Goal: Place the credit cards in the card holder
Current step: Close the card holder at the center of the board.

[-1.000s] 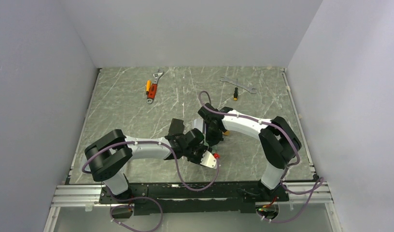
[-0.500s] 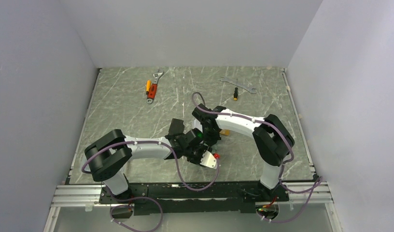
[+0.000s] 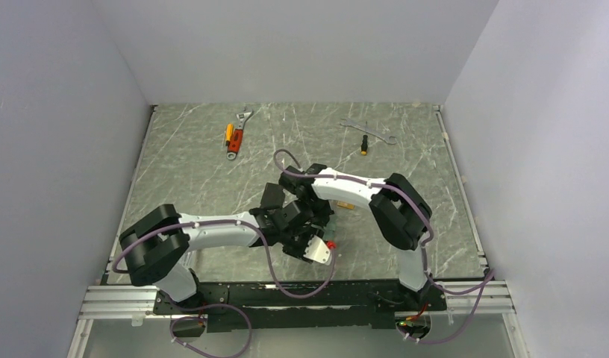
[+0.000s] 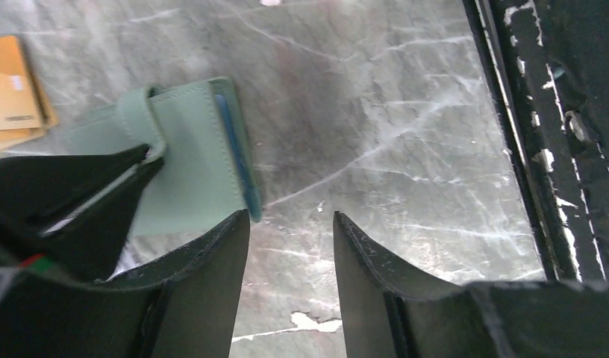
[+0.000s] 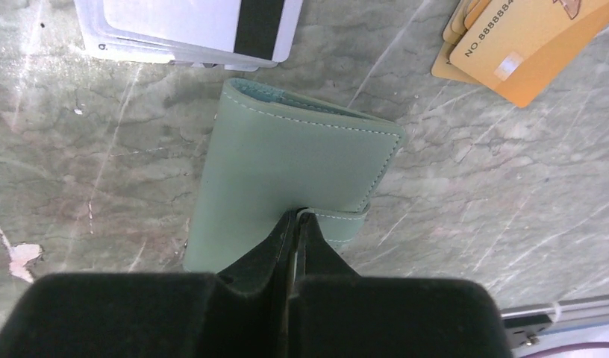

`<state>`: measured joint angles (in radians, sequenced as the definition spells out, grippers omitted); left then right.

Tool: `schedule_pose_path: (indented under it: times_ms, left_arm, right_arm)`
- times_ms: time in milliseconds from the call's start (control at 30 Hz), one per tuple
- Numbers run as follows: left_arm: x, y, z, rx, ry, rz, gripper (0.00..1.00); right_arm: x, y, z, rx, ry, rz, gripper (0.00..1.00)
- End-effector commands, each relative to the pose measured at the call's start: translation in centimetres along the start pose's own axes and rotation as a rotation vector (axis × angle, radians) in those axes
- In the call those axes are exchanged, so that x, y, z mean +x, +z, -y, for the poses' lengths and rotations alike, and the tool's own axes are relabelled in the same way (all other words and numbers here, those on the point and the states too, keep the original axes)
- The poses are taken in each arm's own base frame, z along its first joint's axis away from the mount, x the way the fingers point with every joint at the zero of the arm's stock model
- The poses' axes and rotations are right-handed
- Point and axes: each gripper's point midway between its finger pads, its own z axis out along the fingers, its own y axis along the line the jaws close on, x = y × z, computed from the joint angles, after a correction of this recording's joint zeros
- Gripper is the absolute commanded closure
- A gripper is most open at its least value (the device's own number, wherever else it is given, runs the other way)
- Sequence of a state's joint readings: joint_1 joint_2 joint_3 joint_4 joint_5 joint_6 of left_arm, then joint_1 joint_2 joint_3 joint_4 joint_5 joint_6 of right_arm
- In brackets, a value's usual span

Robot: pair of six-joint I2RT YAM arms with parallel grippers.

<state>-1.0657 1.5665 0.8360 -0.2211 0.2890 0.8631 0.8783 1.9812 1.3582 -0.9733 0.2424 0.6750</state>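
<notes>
The sage-green card holder [image 5: 286, 164] lies folded on the marble table, its blue-green inside showing along one edge [image 4: 245, 175]. My right gripper [image 5: 296, 218] is shut on its snap tab; its dark fingers [image 4: 85, 186] also show in the left wrist view. Just to the right of the holder's edge, my left gripper [image 4: 290, 218] stands open over bare table with nothing between its fingers. Silver-grey credit cards [image 5: 189, 22] with a dark stripe lie stacked just beyond the holder. Orange-gold credit cards [image 5: 525, 45] lie fanned to its right. A black card [image 3: 272, 195] lies behind the left wrist.
An orange-handled wrench [image 3: 238, 134] lies at the back left. A steel wrench [image 3: 369, 130] and a small screwdriver [image 3: 364, 145] lie at the back right. The black rail [image 4: 540, 149] at the table's near edge runs close to my left gripper.
My right arm has swung left, keeping its shut gripper over the card holder beside the left wrist. My left gripper's jaws have widened a little.
</notes>
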Motion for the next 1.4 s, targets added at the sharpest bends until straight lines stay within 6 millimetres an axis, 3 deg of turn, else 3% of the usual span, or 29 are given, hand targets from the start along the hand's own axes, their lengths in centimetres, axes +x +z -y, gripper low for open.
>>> schedule_pose_path:
  times_ms: [0, 200, 533, 767, 900, 933, 967, 1000, 1100, 1233, 1367]
  left_arm:
    - [-2.7, -3.1, -2.7, -0.116, 0.061, 0.058, 0.48]
    - [-2.1, -7.0, -2.9, -0.167, 0.019, 0.055, 0.41]
    - [3.0, -14.5, -3.3, -0.247, -0.269, 0.103, 0.31]
    - [4.4, -18.4, -1.9, -0.269, -0.379, 0.169, 0.26]
    - [6.1, -21.1, -2.6, -0.37, -0.47, 0.172, 0.22]
    - [6.7, -22.0, -3.0, -0.404, -0.508, 0.173, 0.18]
    - [7.1, -23.0, -3.6, -0.433, -0.543, 0.193, 0.05]
    - [7.7, -23.9, -4.2, -0.465, -0.585, 0.213, 0.01]
    - [11.3, -27.0, -6.7, -0.572, -0.761, 0.268, 0.01]
    - [15.3, -31.0, -8.7, -0.58, -0.981, 0.416, 0.01]
    - [20.0, -34.1, -9.9, -0.711, -1.15, 0.421, 0.01]
  right_arm:
    - [5.5, 9.0, -3.1, 0.051, -0.07, -0.133, 1.0]
    - [5.8, 10.2, -3.2, 0.096, -0.071, -0.127, 1.0]
    - [5.4, 10.8, -4.6, 0.012, 0.017, -0.079, 1.0]
    - [4.7, 10.5, -4.8, -0.095, 0.097, -0.065, 1.0]
    - [4.0, 10.3, -4.7, -0.104, 0.095, -0.05, 1.0]
    - [3.8, 10.3, -4.8, -0.106, 0.091, -0.048, 1.0]
    - [3.8, 10.5, -5.0, -0.104, 0.086, -0.048, 1.0]
    - [3.4, 10.5, -5.2, -0.105, 0.083, -0.045, 1.0]
    - [3.4, 11.2, -5.7, -0.08, 0.054, -0.054, 1.0]
    - [3.7, 11.8, -6.1, -0.033, 0.004, -0.048, 1.0]
    - [4.2, 11.9, -6.2, 0.008, -0.042, -0.021, 0.89]
